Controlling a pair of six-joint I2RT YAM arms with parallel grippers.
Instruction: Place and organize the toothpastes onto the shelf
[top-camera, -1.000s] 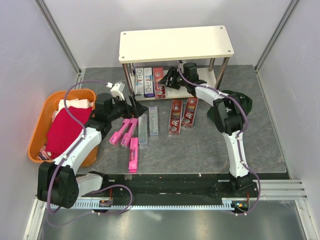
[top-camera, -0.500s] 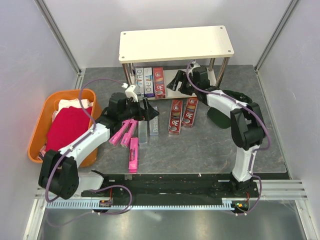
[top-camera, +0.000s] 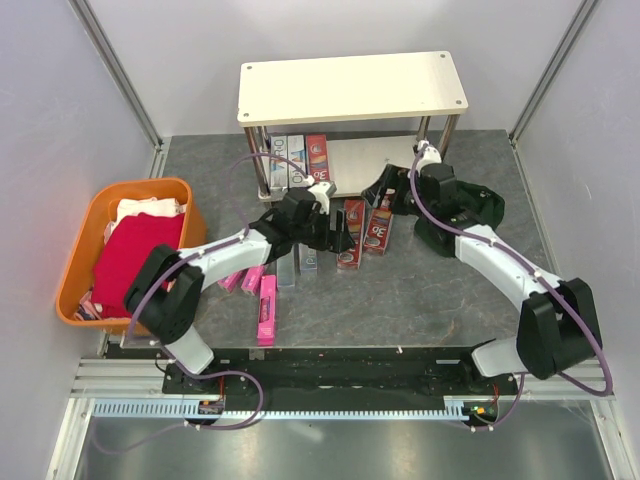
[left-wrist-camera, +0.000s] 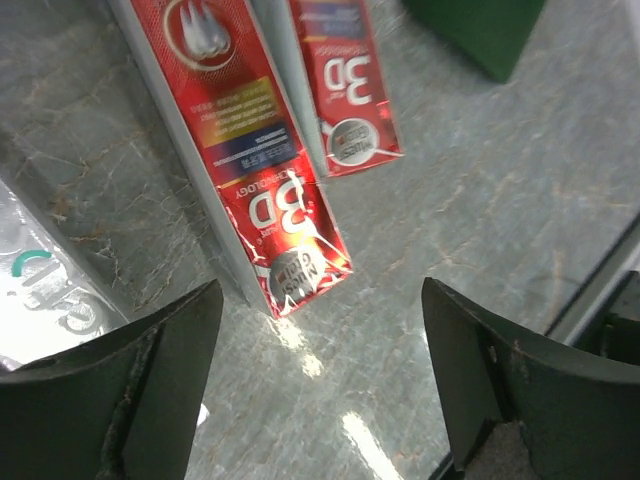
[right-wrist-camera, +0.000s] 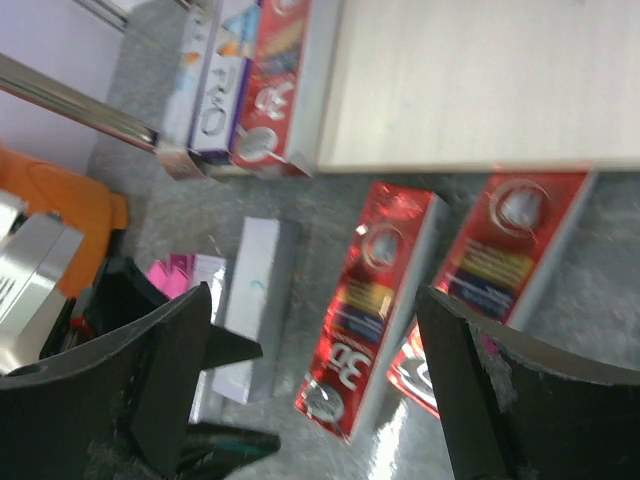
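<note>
The shelf (top-camera: 350, 88) stands at the back, and its lower board (right-wrist-camera: 470, 80) holds three toothpastes (top-camera: 298, 162) at the left end, one of them red (right-wrist-camera: 280, 80). On the table lie two red "3D" boxes (top-camera: 351, 232) (top-camera: 379, 222), two silver-grey boxes (top-camera: 308, 250) and pink boxes (top-camera: 267, 308). My left gripper (top-camera: 340, 232) (left-wrist-camera: 320, 370) is open and empty, low over the table just past the near end of a red box (left-wrist-camera: 250, 150). The right gripper (top-camera: 385, 195) (right-wrist-camera: 315, 370) is open and empty too, hovering above the red boxes (right-wrist-camera: 370, 300) in front of the shelf.
An orange basket (top-camera: 80, 250) with a red cloth (top-camera: 130, 255) sits at the left. A dark green object (top-camera: 480, 205) lies right of the red boxes. Chrome shelf legs (top-camera: 447, 135) stand at the corners. Grey walls close in both sides.
My left gripper has swung right from the pink and silver boxes to the red boxes. The right gripper has drawn back out of the lower shelf and opened wider.
</note>
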